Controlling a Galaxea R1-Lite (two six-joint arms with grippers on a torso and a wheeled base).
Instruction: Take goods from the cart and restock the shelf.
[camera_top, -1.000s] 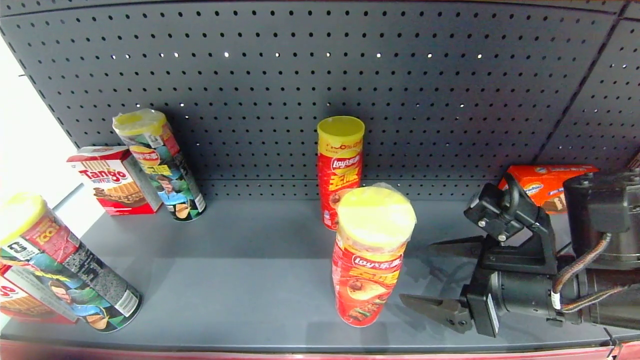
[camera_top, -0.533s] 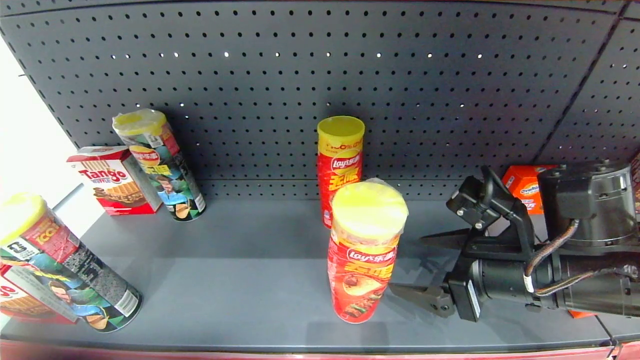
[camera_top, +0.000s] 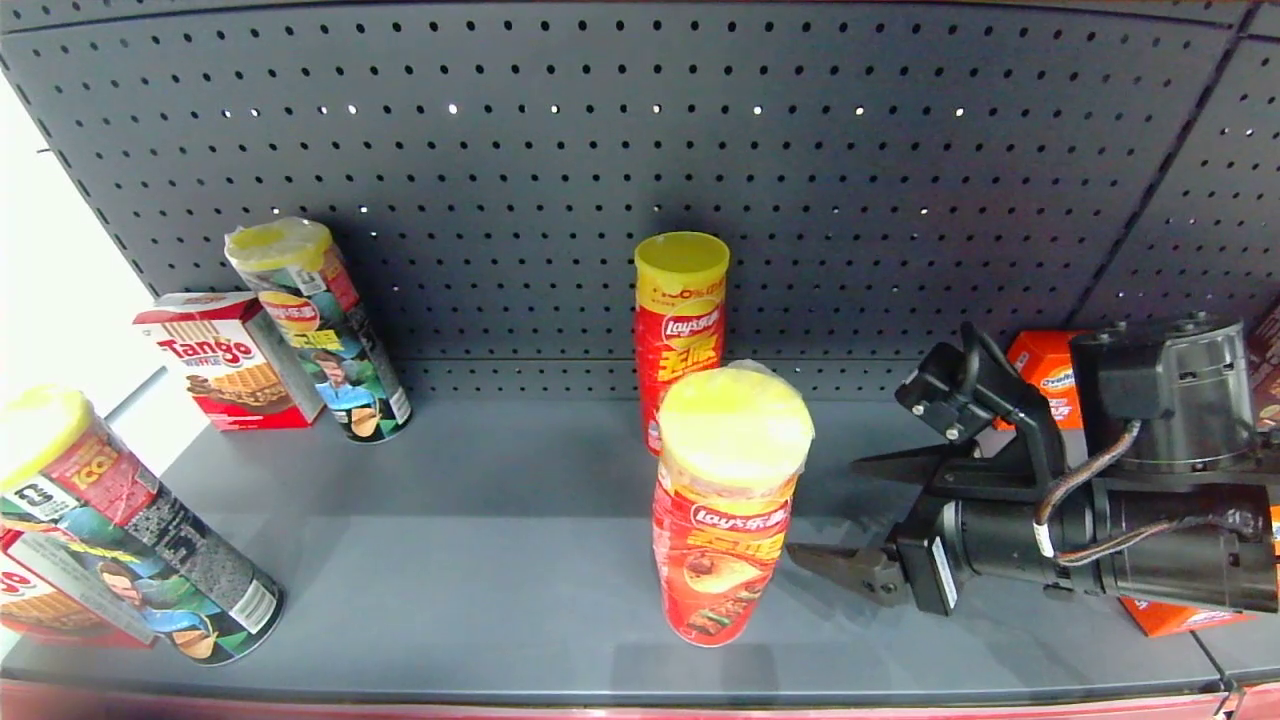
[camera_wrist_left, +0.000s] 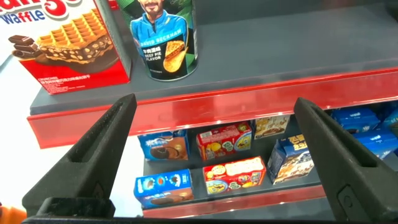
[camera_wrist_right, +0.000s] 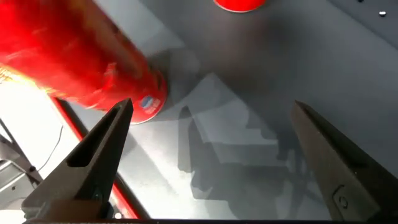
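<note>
A red chips can (camera_top: 728, 505) with a yellow lid stands upright near the front of the grey shelf (camera_top: 500, 540); its side also appears in the right wrist view (camera_wrist_right: 81, 62). A second red can (camera_top: 680, 330) stands behind it by the pegboard. My right gripper (camera_top: 822, 510) lies just to the right of the front can, open, with one fingertip against the can and nothing between its fingers. My left gripper (camera_wrist_left: 214, 102) is open and empty below the shelf's red front edge (camera_wrist_left: 249, 93).
At the shelf's left stand a waffle box (camera_top: 225, 360), a green-printed can (camera_top: 320, 330) and a nearer leaning can (camera_top: 130, 530). Orange boxes (camera_top: 1045, 380) sit behind my right arm. Lower shelves hold several small boxes (camera_wrist_left: 224, 140). Bare shelf lies between the left cans and the red ones.
My right gripper, open throughout, shifted left toward the front red can. The can moved slightly left and stands a bit straighter.
</note>
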